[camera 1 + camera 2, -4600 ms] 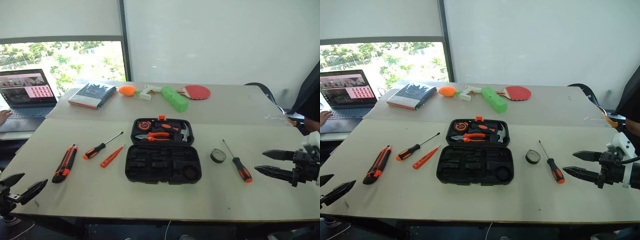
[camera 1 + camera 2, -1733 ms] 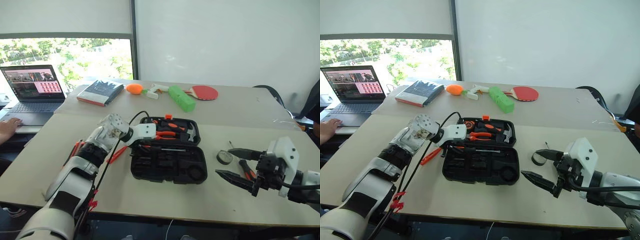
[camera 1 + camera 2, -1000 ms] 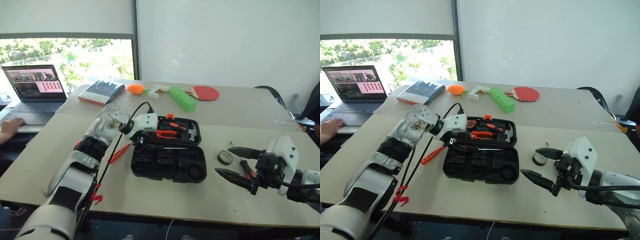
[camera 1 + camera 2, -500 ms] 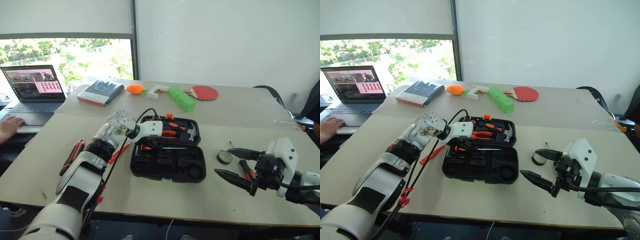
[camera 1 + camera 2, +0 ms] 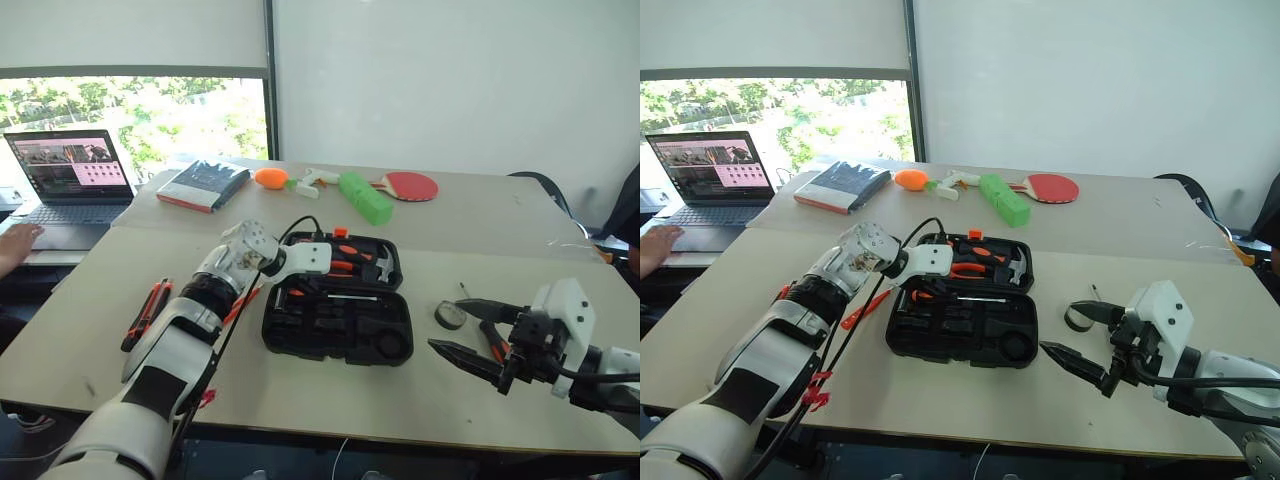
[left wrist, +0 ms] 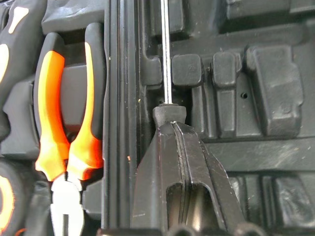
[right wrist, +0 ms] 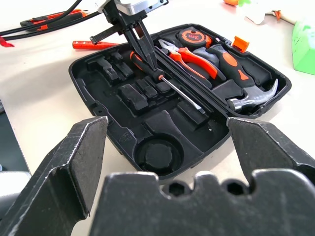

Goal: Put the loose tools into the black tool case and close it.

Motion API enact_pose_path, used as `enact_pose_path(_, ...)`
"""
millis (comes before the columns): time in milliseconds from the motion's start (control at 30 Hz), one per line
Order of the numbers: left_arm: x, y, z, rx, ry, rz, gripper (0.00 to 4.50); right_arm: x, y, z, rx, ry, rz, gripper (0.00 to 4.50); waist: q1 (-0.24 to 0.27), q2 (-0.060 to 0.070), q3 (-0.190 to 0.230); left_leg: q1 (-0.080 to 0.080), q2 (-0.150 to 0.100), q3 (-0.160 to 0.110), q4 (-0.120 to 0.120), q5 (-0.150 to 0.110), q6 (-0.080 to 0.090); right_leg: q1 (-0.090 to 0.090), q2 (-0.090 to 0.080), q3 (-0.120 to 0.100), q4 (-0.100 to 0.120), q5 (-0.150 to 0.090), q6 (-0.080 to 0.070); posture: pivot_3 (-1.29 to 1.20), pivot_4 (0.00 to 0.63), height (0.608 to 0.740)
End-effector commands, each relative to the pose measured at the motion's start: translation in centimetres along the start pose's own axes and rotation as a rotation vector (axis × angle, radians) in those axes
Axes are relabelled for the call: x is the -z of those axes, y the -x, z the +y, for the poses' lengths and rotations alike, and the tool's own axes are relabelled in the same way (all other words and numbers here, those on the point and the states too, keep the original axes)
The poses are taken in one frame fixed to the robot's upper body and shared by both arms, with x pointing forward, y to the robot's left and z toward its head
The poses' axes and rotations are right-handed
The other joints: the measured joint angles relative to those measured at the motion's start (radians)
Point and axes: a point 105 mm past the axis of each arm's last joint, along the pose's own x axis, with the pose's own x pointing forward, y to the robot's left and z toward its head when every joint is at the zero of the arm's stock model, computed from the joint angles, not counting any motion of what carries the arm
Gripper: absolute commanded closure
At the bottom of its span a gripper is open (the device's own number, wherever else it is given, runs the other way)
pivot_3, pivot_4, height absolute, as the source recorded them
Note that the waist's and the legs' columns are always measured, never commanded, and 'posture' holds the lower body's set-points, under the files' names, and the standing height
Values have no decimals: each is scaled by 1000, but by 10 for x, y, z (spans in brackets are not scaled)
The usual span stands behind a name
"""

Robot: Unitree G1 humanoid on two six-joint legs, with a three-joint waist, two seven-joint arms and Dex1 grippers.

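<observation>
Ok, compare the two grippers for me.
The left gripper is shut, the right gripper wide open. The left gripper points down, tips on a screwdriver in the black tool case; the right gripper hovers over the table near the tape roll. Both have black fingers.

One open tool case, three screwdrivers, one utility knife and one tape roll share a table.
</observation>
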Motion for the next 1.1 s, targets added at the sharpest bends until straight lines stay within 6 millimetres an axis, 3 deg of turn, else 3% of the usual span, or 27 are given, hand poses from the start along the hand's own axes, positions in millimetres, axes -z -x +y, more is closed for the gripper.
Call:
enact_pose_path(33, 7, -5, 1, -11, -40, 62, 4482, -8, 1, -1, 15, 48, -32, 0, 0, 0, 0, 0, 0, 0, 0, 0, 0, 0, 0, 0, 0, 0, 0, 0, 150, 736)
enact_pose_path(367, 14, -15, -2, -19, -63, 92, 4482, 0, 3, -3, 49, 41, -12, 0, -1, 1, -1, 10, -4, -5, 0, 0, 0, 12, 0, 0, -1, -1, 1, 0, 150, 736)
enact_pose_path(500, 0, -7, 4, -29, 56, -29, 4482, 6, 9, -9, 110, 35, 5, 0, -2, 1, -1, 10, -4, -5, 0, 0, 0, 11, 0, 1, -1, -1, 1, 0, 150, 736)
enact_pose_path(600, -29, 18, 9, 28, 206, -255, 3742, 20, 23, -23, 239, 19, 62, 0, -2, 1, -1, 7, -4, -5, 0, 0, 0, 10, 0, 0, -1, -2, 1, 0, 150, 736)
enact_pose_path(667, -47, 40, 5, 88, 222, -389, 2965, 31, 38, -34, 339, -22, 100, 0, -2, 1, 0, 4, -4, -5, 0, 0, 1, 7, 0, 0, -1, -2, 2, 0, 150, 736)
enact_pose_path(767, -72, 83, -8, 171, 197, -619, 1920, 50, 74, -45, 502, -99, 159, 0, -2, 2, -1, -2, -4, -5, 0, 0, 1, 1, -1, 0, 0, -3, 1, 0, 150, 736)
enact_pose_path(833, -80, 103, -11, 193, 222, -707, 1289, 62, 97, -43, 563, -135, 210, 0, -3, 4, -1, -2, -4, -6, -1, 0, 1, 0, -1, 1, 2, -5, 2, 0, 150, 736)
enact_pose_path(967, -86, 123, -15, 212, 236, -762, 62, 78, 129, -38, 619, -181, 300, 0, -2, 7, -2, 1, -6, -6, -2, 0, 1, 1, 0, 2, 4, -7, 1, 0, 150, 736)
enact_pose_path(1100, -89, 138, -23, 231, 228, -775, 62, 86, 141, -43, 642, -212, 338, 0, -9, 7, -2, 3, -6, -7, -1, 0, 1, 3, 0, 4, 4, -7, 2, 0, 150, 736)
